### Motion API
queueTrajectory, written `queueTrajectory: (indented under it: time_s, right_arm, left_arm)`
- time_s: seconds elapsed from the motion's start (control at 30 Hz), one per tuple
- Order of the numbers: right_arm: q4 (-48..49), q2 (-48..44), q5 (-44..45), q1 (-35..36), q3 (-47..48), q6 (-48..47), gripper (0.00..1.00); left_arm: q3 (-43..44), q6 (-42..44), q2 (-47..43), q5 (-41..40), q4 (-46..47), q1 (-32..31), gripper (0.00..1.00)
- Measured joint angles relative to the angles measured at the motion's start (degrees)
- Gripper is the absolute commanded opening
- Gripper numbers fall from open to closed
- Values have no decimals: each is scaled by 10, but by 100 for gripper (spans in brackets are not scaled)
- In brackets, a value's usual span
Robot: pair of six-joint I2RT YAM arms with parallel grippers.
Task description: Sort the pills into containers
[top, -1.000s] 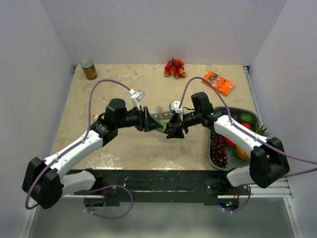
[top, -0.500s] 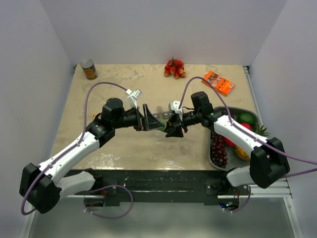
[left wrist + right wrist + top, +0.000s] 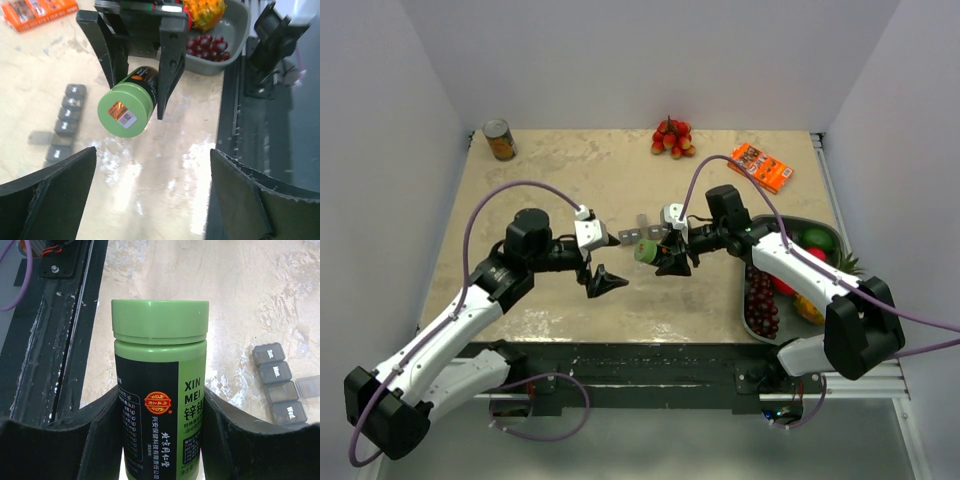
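Note:
My right gripper (image 3: 665, 258) is shut on a small green bottle (image 3: 645, 252) with a black label, held level above the table. Its green cap (image 3: 160, 320) is on and points toward my left gripper. In the left wrist view the bottle (image 3: 127, 105) hangs between the right fingers. My left gripper (image 3: 603, 282) is open and empty, a short way near-left of the cap; it also shows in the left wrist view (image 3: 152, 152). The dark-grey pill container strip (image 3: 642, 232) lies on the table just behind the bottle, with one lid flipped open (image 3: 307, 385). No loose pills show.
A tin can (image 3: 500, 140) stands at the far left corner. Red fruits (image 3: 671, 137) and an orange packet (image 3: 760, 166) lie at the back. A grey tray (image 3: 766, 222) with grapes and other fruit sits at the right, under the right arm.
My left gripper has drawn back from the bottle's cap toward the near left and now stands open. The right gripper still holds the bottle in nearly the same place.

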Motion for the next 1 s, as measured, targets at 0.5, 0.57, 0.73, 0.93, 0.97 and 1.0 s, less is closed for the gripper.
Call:
queueTrajectory:
  time_s: [0.5,0.57,0.73,0.93,0.97,1.0]
  right_arm:
    - [-5,0,-2,0,0,-10,0]
    - [-6,0,-2,0,0,-11,0]
    - [-6,0,-2,0,0,-13,0]
    - [-6,1,-2,-1,0,-14,0]
    - [-8,2,-2,-1,0,-14,0]
    - [-8,3,-2,-1,0,-14,0]
  left_arm:
    - [-30,154,113,47,173,-4,97]
    - [-24,156,126,57,178,-7,92]
    - [-10,161,153,71,180,-9,74]
    - [12,153,179,86,163,-13,36]
    - [12,151,179,86,161,-13,26]
    - [12,150,180,87,159,-13,22]
